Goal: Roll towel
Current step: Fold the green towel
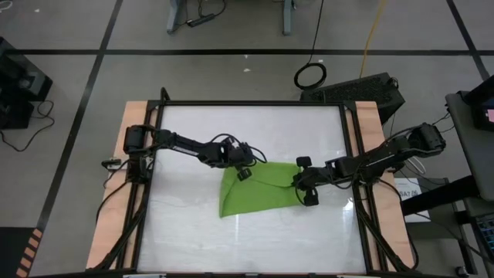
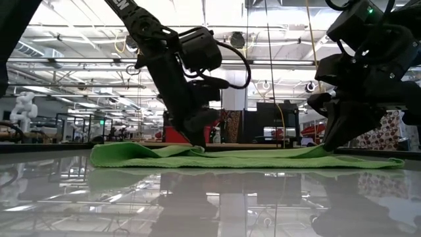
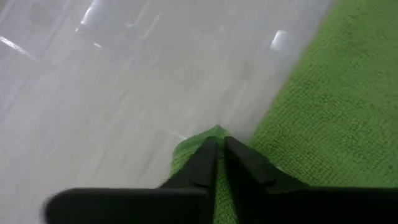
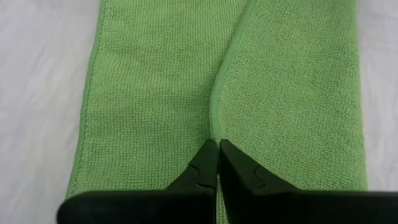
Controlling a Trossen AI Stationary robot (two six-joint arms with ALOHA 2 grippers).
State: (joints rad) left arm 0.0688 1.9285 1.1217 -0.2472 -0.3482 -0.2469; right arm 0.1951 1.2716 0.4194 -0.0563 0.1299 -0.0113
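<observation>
The lime-green towel (image 1: 258,193) lies on the white table, with one flap folded over itself. My left gripper (image 1: 245,171) is shut on the towel near its far left corner and also shows in the low view (image 2: 199,146). My right gripper (image 1: 298,184) is shut on the towel at its right side and also shows in the low view (image 2: 327,146). In the low view the towel (image 2: 250,158) lies nearly flat, with a small rise at my left gripper. My left gripper pinches a small peak of the towel's edge (image 3: 213,132) between its two fingers, slanting down from the table's left. The cloth sticks out just past the fingertips, and the rest of the towel lies on the table. My right gripper pinches the towel at the end of a hemmed flap edge (image 4: 214,127) that lies over the layer below. The fingers slant down from the table's right and lie along that edge. One layer or several, I cannot tell. The towel stays on the table, slack.
The table (image 1: 193,232) has a dark frame with wooden side strips (image 1: 131,131). Bare white surface lies near and far of the towel. Cables and equipment stand on the floor beyond the table's far and right edges.
</observation>
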